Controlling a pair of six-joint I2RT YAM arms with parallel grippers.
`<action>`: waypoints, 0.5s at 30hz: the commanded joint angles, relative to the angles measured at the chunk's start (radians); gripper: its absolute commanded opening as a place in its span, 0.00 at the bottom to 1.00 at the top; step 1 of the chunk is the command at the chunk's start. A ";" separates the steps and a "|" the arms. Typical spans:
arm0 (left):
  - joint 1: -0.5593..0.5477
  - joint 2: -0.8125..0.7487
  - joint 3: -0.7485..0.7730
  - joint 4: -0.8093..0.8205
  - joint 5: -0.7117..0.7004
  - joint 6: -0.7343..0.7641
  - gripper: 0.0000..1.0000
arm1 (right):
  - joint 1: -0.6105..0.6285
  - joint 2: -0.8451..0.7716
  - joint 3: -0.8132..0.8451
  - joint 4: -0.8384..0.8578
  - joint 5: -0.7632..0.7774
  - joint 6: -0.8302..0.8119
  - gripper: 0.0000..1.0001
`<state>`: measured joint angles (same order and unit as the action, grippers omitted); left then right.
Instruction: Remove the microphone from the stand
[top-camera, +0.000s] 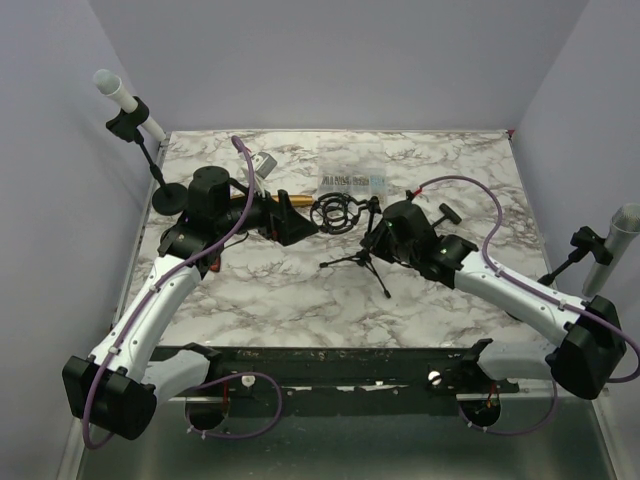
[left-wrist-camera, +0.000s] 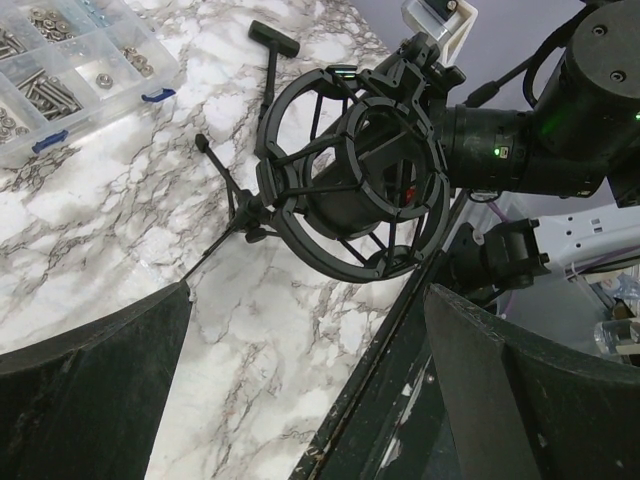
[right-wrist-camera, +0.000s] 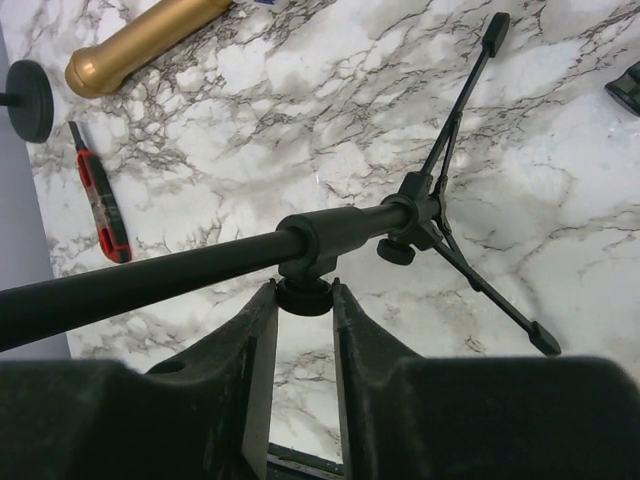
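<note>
The gold microphone lies on the marble table, out of the mount; in the top view it shows beside my left wrist. The black shock mount on the small tripod stand is empty. My left gripper is open and empty, its jaws wide apart, just in front of the mount. My right gripper is shut on the round knob under the stand's pole, near the tripod hub.
A clear parts box with screws sits at the back middle. A red screwdriver lies near a round stand base. White microphones on stands stand at the far left and right edge.
</note>
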<state>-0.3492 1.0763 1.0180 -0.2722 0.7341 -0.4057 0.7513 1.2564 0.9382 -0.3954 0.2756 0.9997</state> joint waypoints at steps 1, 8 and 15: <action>-0.004 0.002 -0.003 -0.001 -0.014 0.023 0.99 | -0.001 -0.039 -0.011 0.020 0.001 -0.070 0.40; -0.005 0.003 -0.002 -0.001 -0.009 0.024 0.99 | -0.012 -0.115 -0.056 0.096 -0.096 -0.118 0.70; -0.005 0.001 -0.003 0.004 -0.005 0.025 0.98 | -0.176 -0.142 -0.275 0.411 -0.520 0.009 0.56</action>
<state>-0.3492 1.0767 1.0180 -0.2729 0.7338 -0.4000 0.6643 1.1366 0.8013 -0.2108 0.0494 0.9276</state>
